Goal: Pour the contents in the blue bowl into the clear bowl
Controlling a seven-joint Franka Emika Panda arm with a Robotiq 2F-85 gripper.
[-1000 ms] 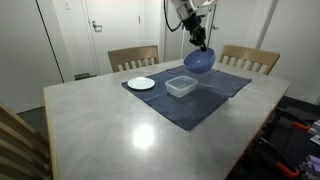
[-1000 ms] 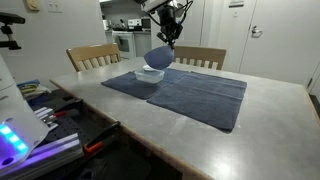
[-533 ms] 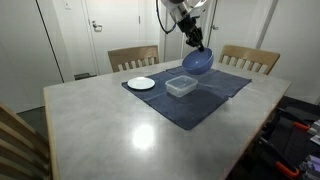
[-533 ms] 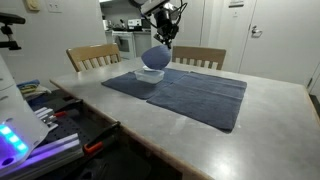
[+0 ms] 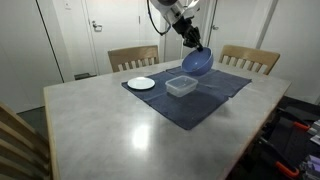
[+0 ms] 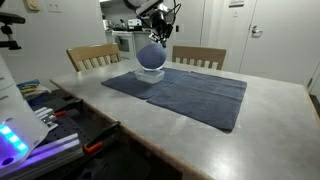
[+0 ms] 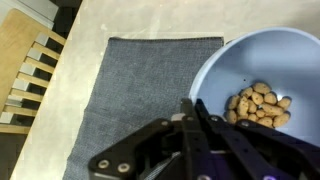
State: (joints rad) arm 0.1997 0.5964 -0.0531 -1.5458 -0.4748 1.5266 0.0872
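The blue bowl (image 5: 198,61) hangs tilted above the dark cloth, just behind the clear bowl (image 5: 181,86). My gripper (image 5: 192,43) is shut on its rim from above. In an exterior view the blue bowl (image 6: 151,57) sits right over the clear bowl (image 6: 150,73), hiding little of it. The wrist view shows my gripper (image 7: 193,108) pinching the rim of the blue bowl (image 7: 270,55), with a heap of light-brown nuts (image 7: 258,105) gathered at its low side. The clear bowl is out of the wrist view.
A small white plate (image 5: 141,83) lies on the dark blue cloth (image 5: 200,100) beside the clear bowl. Two wooden chairs (image 5: 133,57) stand at the far table edge. The grey table (image 5: 120,130) stretches toward the camera. A chair (image 7: 30,80) shows past the cloth (image 7: 140,90).
The arm's wrist has shifted slightly sideways and the blue bowl has kept about the same tilt and place behind the clear bowl. The grip stays shut.
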